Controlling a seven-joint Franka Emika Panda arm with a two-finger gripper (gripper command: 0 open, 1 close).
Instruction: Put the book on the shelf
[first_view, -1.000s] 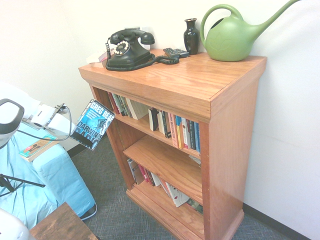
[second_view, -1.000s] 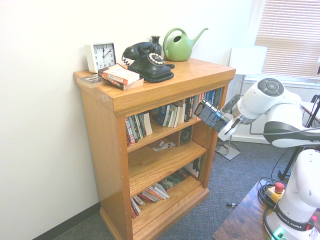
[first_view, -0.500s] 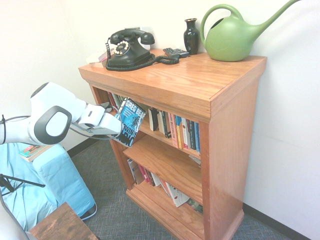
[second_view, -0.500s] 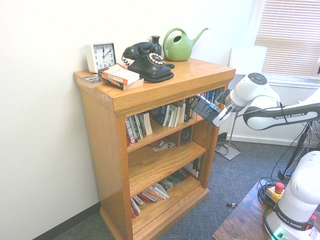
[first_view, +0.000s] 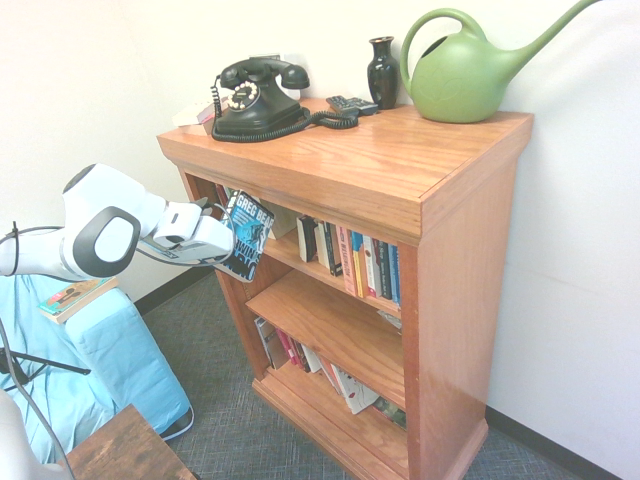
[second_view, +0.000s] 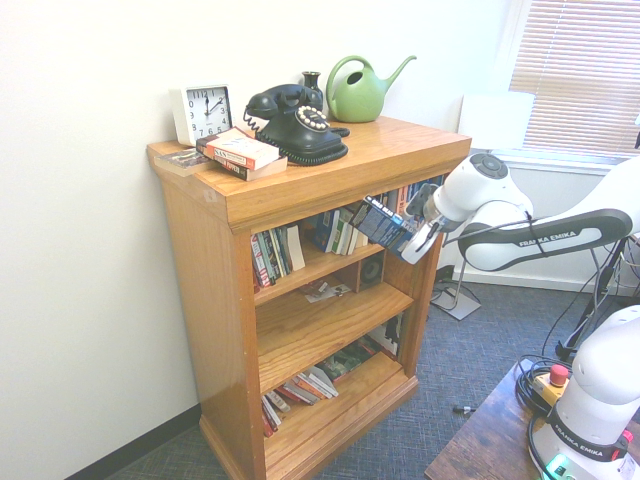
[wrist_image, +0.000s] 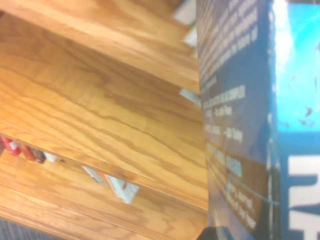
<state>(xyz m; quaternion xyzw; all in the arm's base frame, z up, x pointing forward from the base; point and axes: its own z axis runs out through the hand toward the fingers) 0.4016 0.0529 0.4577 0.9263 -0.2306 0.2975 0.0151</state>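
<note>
The book (first_view: 248, 232), blue-teal and black with white "GREG BEAR" lettering, hangs tilted at the left front of the bookcase (first_view: 470, 260). My gripper (first_view: 228, 250) is shut on its lower end. The second exterior view shows the book (second_view: 383, 222) level with the shelf (second_view: 322, 266), its far end at the opening, and my gripper (second_view: 408, 238) just outside the right side panel. The shelf (first_view: 282, 250) holds rows of upright books with a small gap between them. In the wrist view the book's cover (wrist_image: 250, 125) fills the right side, with the bookcase's boards (wrist_image: 100, 115) behind it.
A black telephone (first_view: 258, 97), dark vase (first_view: 382, 70) and green watering can (first_view: 470, 70) stand on the bookcase top, with a clock (second_view: 203, 111) and stacked books (second_view: 238, 153). A blue-draped seat (first_view: 90, 360) with a thin book (first_view: 70, 296) lies left; a wooden table corner (first_view: 125, 450) is below.
The arm has carried the book from out in the room towards the bookcase. It now sits at the front of the top opening, a little lower and closer in than half a second ago.
</note>
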